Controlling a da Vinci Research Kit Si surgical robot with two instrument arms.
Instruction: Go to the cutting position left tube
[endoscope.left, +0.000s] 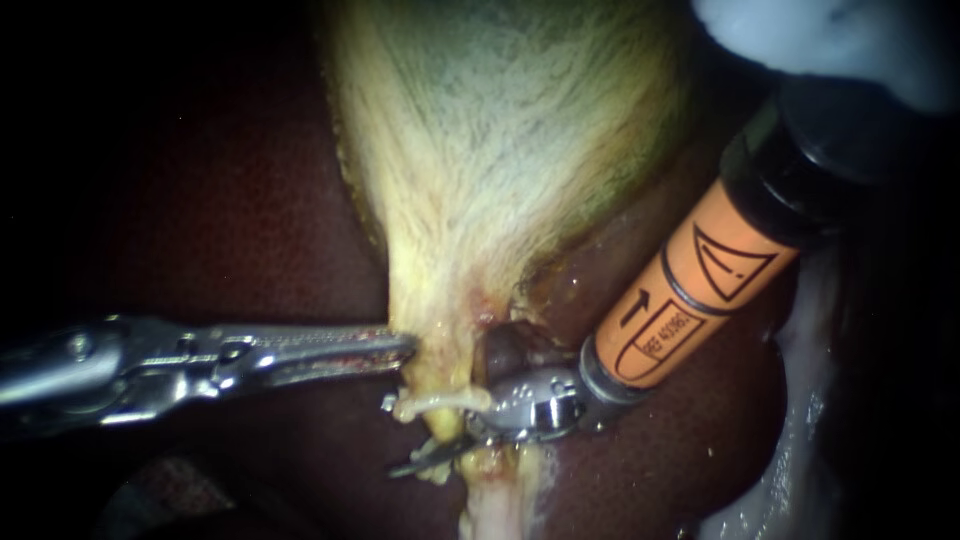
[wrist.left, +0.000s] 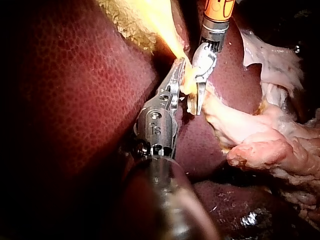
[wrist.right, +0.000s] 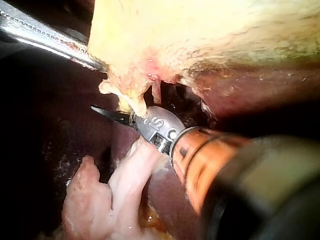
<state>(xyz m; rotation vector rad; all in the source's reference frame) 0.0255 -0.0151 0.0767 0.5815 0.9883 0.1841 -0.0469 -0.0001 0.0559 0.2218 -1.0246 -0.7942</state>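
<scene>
Closing on the cutting position, judging by the endoscope view: straddling a pale tube under the gallbladder with the spread blades of the right instrument, while pinching the gallbladder's neck between the jaws of the left instrument. Hard to say whether left tube or not. In the left wrist view, same pinch, tube just beside the right blade. In the right wrist view, only one dark blade showing, under the tube. Next, likely: seating squarely across, clear of the liver.

Left instrument clamped, right instrument parted
</scene>
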